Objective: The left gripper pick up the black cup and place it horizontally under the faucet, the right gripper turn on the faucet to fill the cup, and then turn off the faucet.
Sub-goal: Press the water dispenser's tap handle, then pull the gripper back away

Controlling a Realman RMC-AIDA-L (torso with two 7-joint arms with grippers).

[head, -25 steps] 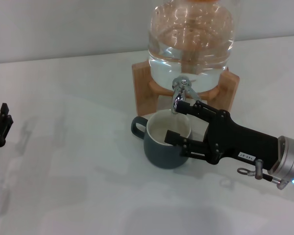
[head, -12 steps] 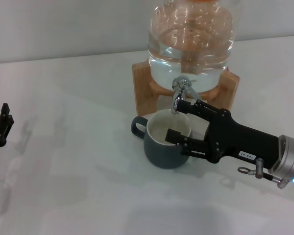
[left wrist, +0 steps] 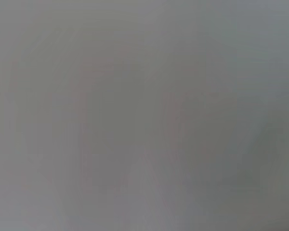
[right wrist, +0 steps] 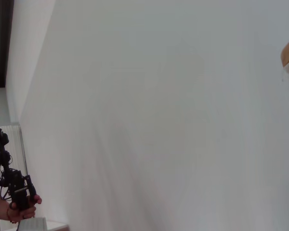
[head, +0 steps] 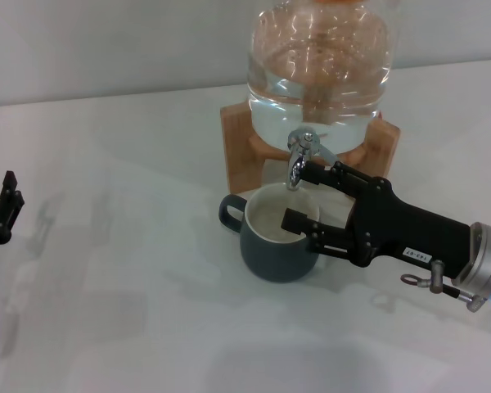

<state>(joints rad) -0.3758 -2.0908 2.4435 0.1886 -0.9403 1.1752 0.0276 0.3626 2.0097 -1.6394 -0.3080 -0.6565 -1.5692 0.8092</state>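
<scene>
The black cup (head: pixel 277 246) stands upright on the white table, cream inside showing, its loop handle pointing left. It sits directly below the chrome faucet (head: pixel 299 157), which juts from the clear jug. My right gripper (head: pixel 302 196) is open: one finger reaches up beside the faucet's spout and lever, the other hangs over the cup's rim. My left gripper (head: pixel 2 214) is parked at the far left edge of the table, away from the cup. The wrist views show neither the cup nor the faucet.
A big clear water jug (head: pixel 319 70) rests on a tan wooden stand (head: pixel 239 147) behind the cup. The white table (head: pixel 131 270) spreads to the left and front. The right wrist view shows mostly a white wall (right wrist: pixel 159 115).
My right gripper has shifted slightly up and to the right, its upper finger now closer to the faucet lever. The cup and left gripper have not moved.
</scene>
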